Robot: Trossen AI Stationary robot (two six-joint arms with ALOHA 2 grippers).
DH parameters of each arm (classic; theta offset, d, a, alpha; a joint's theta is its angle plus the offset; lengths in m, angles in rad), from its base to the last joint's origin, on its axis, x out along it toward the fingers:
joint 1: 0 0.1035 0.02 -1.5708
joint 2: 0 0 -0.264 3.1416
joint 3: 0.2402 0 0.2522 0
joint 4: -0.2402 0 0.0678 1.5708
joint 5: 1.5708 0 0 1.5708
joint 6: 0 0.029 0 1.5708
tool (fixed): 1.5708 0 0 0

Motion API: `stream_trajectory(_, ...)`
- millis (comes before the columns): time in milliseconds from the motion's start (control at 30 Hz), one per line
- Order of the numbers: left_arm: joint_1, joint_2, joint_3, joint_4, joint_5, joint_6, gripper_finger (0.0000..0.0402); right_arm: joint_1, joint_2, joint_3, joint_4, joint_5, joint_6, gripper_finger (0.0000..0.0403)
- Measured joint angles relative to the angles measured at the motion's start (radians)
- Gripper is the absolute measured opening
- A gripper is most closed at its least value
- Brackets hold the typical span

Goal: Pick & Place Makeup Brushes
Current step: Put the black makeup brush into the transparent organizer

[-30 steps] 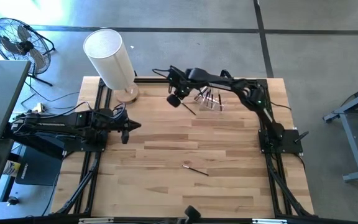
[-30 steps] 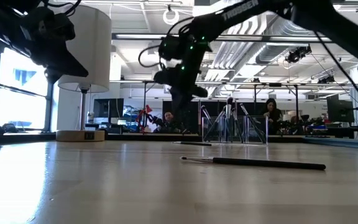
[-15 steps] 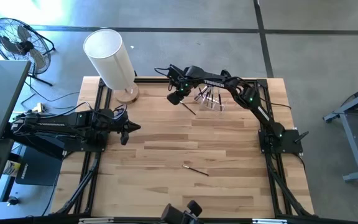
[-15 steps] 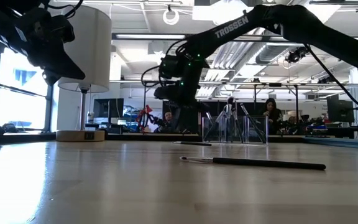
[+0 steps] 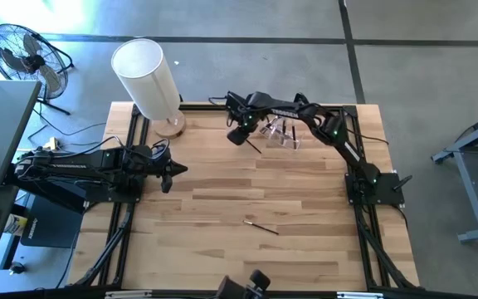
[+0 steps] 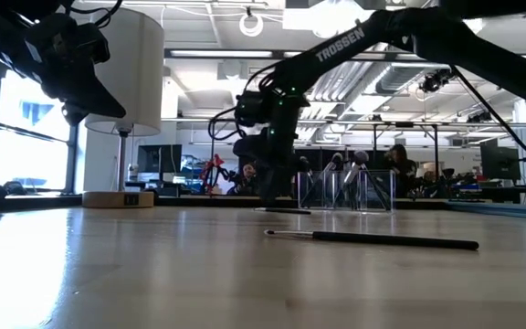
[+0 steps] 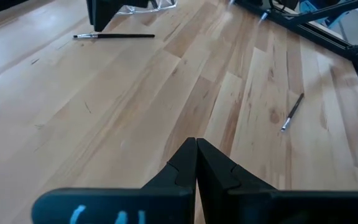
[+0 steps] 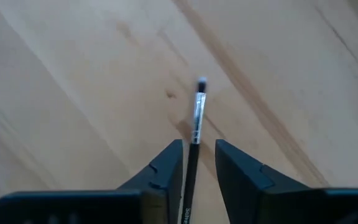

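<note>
right jaws [image 8: 196,163] straddling makeup brush [image 8: 195,124]

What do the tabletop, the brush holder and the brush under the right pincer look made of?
Tabletop: pale wood planks, grain and seams visible, slight sheen. Holder: probably clear acrylic, see-through. Brush between the open right pincer fingers: dark handle, shiny silver ferrule, likely metal.

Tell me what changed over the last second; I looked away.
The right gripper came down at the brush lying beside the clear holder, jaws open either side of it. The left gripper, jaws shut, and the near brush stayed put.
</note>
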Motion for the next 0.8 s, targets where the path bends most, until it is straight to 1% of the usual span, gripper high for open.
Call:
stream_trajectory(133,0.000,0.000,0.000,0.000,0.000,-0.014,0.0000,0.014,-0.003,-0.001,0.021,0.062,-0.066,0.0081)
stream_trajectory(433,0.000,0.000,0.001,0.000,0.001,-0.023,0.0000,0.017,-0.087,-0.001,0.033,0.062,-0.095,0.0090)
stream_trajectory(600,0.000,0.000,0.002,0.001,0.000,-0.024,0.0000,0.040,-0.099,-0.001,0.013,0.019,-0.254,0.0089)
stream_trajectory(800,0.000,0.000,0.002,0.002,0.000,-0.076,0.0000,0.062,-0.090,-0.064,0.010,0.036,-0.443,0.0083)
